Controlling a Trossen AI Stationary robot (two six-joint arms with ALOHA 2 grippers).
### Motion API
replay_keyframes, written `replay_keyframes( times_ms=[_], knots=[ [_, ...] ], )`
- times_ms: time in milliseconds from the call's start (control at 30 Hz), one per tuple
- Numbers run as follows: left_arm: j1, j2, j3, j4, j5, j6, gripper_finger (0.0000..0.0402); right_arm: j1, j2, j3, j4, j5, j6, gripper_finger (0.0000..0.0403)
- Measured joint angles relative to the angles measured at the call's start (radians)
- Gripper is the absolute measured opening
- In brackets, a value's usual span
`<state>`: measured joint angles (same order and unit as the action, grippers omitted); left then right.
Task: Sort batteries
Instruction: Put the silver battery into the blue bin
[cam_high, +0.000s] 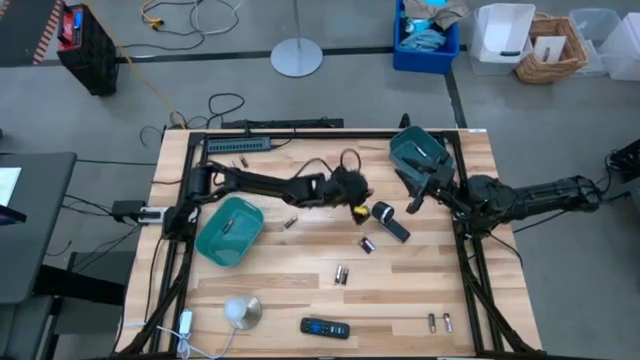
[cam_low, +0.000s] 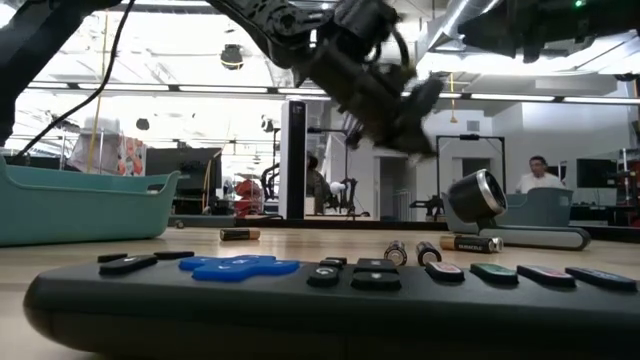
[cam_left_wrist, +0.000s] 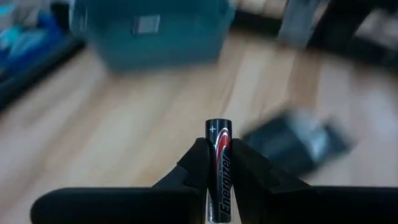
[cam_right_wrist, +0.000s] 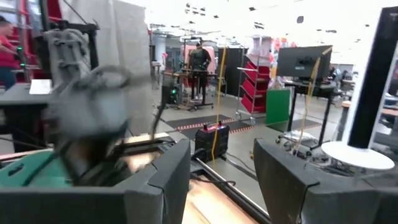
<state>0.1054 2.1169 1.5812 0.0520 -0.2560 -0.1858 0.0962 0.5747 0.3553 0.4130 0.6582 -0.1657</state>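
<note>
Left gripper (cam_left_wrist: 217, 163) is clenched on a battery (cam_left_wrist: 218, 168), held above the table (cam_high: 300, 280). Right gripper (cam_right_wrist: 221, 180) waits, released. Risk: the upright cell could slip out if the arm swings fast.

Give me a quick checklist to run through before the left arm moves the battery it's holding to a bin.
1. Grip: ok. The left gripper is shut on the battery, which sits upright between the fingers.
2. Lift height: ok. In the low view the left gripper hangs well above the tabletop.
3. Near bin reachable: ok. The teal bin on the left side sits beside the left arm, open side up.
4. Far bin: ok. The other teal bin is at the back right, by the right gripper.
5. Right gripper out of the way: cannot tell; it is open and close by.
6. Which bin suits this battery: cannot tell.
</note>
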Motion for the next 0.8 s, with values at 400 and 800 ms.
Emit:
replay_keyframes(
  times_ms=[400,800],
  knots=[
    [0.148,0.048,0.029,0.318,0.221,-0.046,0.0039,0.089,0.000,0.000,0.116,0.000,-0.086,0.0191],
    [0.191,0.412,0.559,0.200,0.304,-0.105,0.0039,0.123,0.008,0.001,0.165,-0.001,-0.129,0.0191]
  ],
)
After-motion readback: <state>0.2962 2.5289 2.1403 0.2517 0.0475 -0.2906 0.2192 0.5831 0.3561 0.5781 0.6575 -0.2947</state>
